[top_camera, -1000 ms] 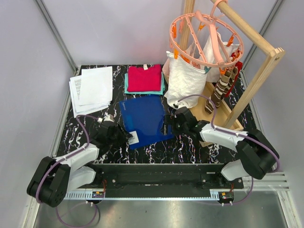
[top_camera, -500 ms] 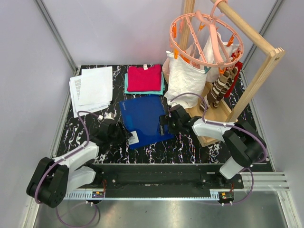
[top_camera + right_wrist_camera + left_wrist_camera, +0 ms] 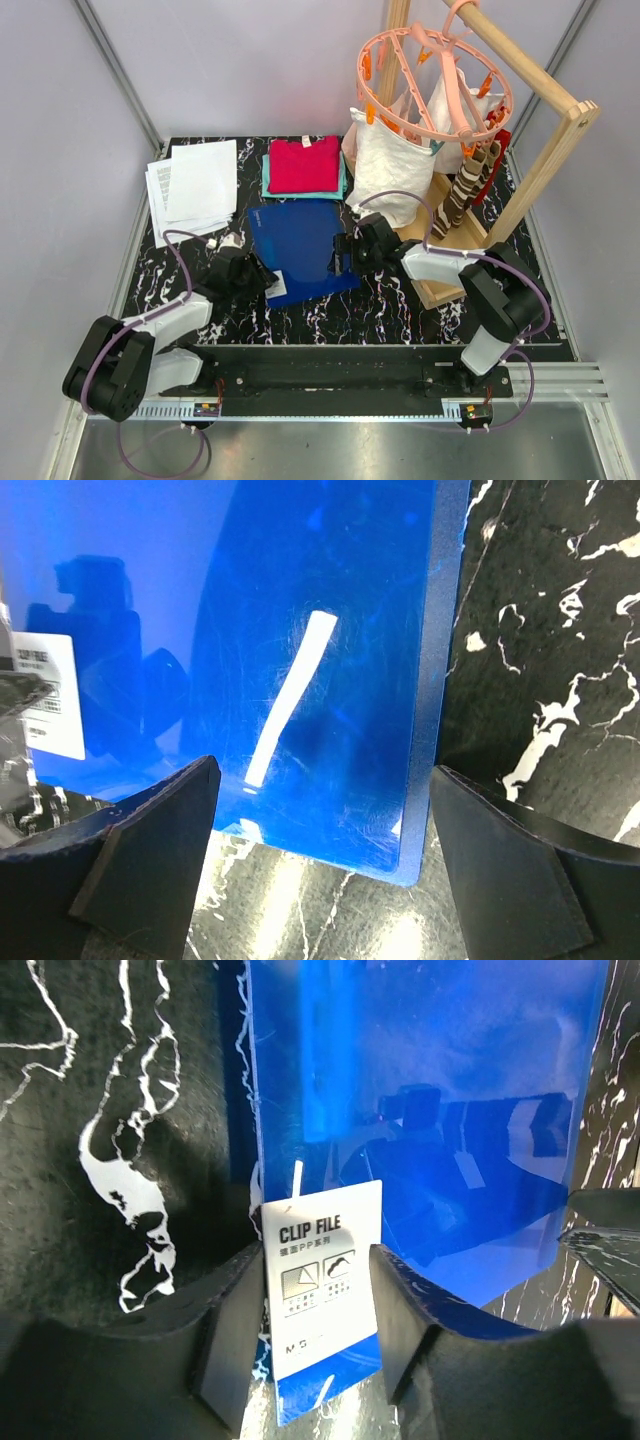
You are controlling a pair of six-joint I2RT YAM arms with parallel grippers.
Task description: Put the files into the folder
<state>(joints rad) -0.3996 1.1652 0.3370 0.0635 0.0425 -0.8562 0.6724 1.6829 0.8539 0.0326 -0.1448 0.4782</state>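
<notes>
Translucent blue plastic folder [image 3: 300, 248]: likely light, slick, floppy; take stickered corner between half-spread left gripper [image 3: 318, 1305]; right gripper [image 3: 320, 810] spread wide.

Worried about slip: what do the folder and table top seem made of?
Folder: likely glossy blue plastic; it shows reflections and fine scratches. Table top: matte black surface with white marble-like veins, perhaps a printed mat; unclear.

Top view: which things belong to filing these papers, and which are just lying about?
Job in hand:
- files
- blue folder

Just lying about:
- folded red and teal clothes
- white cloth bag
- pink peg hanger
- wooden rack
- striped socks
</notes>
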